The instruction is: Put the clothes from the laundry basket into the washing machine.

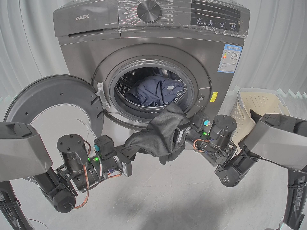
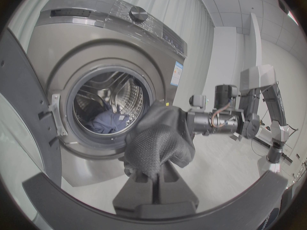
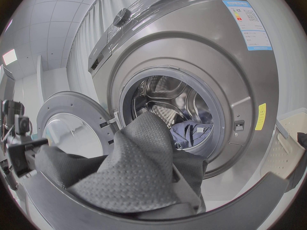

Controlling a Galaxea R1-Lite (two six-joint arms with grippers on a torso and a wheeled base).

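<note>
Together, left pincer [image 2: 154, 175] and right pincer [image 1: 175, 134] clenched on dark garment [image 1: 160, 130], blue label [image 1: 229, 58] on washing machine [image 1: 92, 55].

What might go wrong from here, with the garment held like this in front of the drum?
The dark grey garment sags between the left gripper and right gripper, mostly lower than the drum opening; its hanging fold may catch there or trail outside. The open door stands close beside the left arm, so a swing toward the drum might knock it.
</note>
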